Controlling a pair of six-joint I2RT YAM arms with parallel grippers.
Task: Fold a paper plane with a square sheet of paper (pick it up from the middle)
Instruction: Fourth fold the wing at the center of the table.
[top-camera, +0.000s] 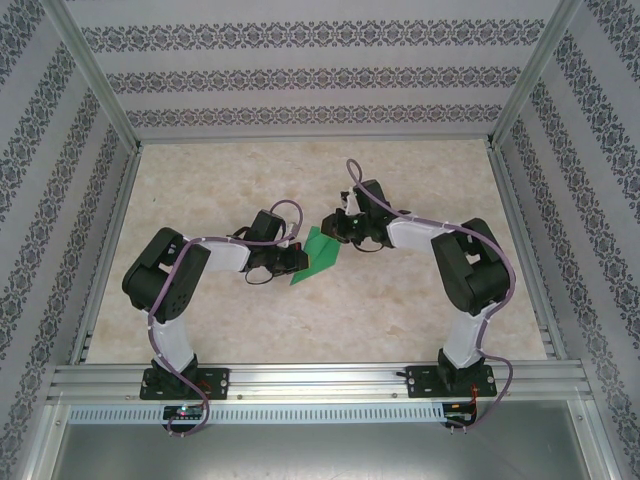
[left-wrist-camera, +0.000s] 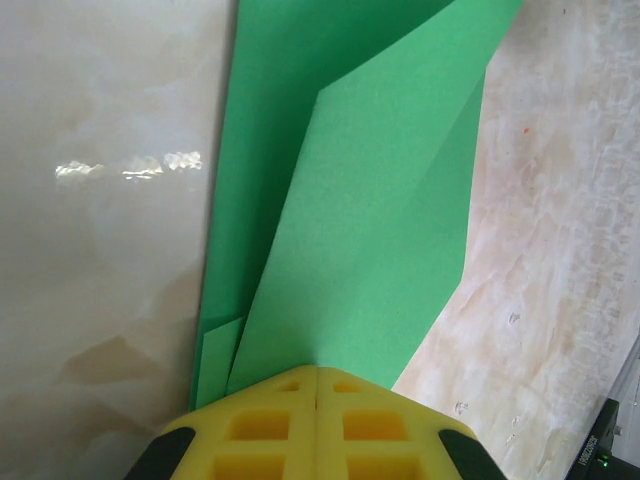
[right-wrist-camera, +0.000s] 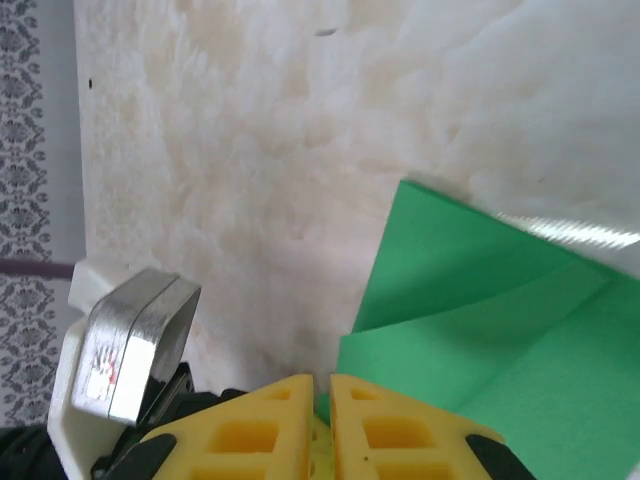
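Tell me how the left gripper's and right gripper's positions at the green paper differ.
On the left gripper the fingers meet flush; on the right gripper a thin slit shows. The green paper runs straight out from the left gripper, but lies to one side of the right gripper. From above, the left gripper takes its left edge, the right gripper is only beside its far corner. Both are yellow-fingered, but only the left is closed on it.

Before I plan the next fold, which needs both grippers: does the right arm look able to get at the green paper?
Likely yes: the right gripper sits at the edge of the green paper, nothing between; the left gripper clamps another edge.
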